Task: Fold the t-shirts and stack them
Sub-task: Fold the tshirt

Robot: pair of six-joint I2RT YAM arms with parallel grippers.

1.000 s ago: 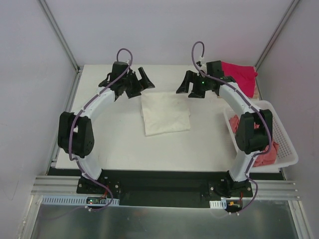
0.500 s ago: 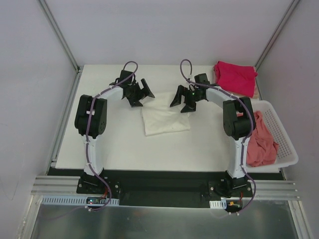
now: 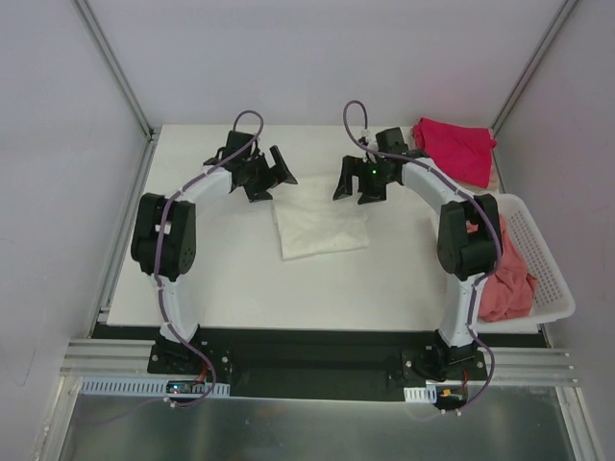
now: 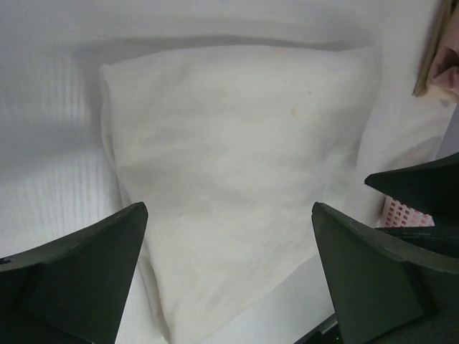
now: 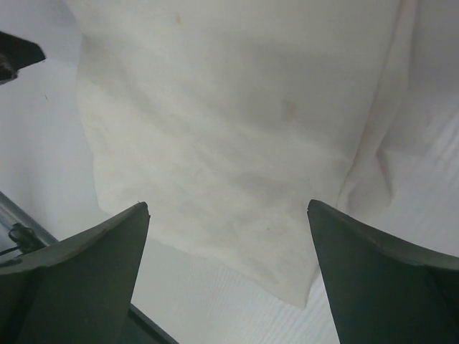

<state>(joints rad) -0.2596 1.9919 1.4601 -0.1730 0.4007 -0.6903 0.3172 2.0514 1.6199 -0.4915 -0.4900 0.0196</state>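
Left gripper (image 3: 274,173) and right gripper (image 3: 351,182) hang spread and empty at the far corners of the folded cream t-shirt (image 3: 320,229) at mid-table, each equally near; magenta t-shirt (image 3: 454,149) lies far right; left wrist: jaws wide, cream t-shirt just below and ahead; right wrist: likewise, cloth spanning the gap.

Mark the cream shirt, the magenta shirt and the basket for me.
cream shirt (image 3: 319,229), top view, middle of the folded cloth.
magenta shirt (image 3: 456,146), top view, centre of the cloth.
basket (image 3: 540,252), top view, bare slotted floor, right side.
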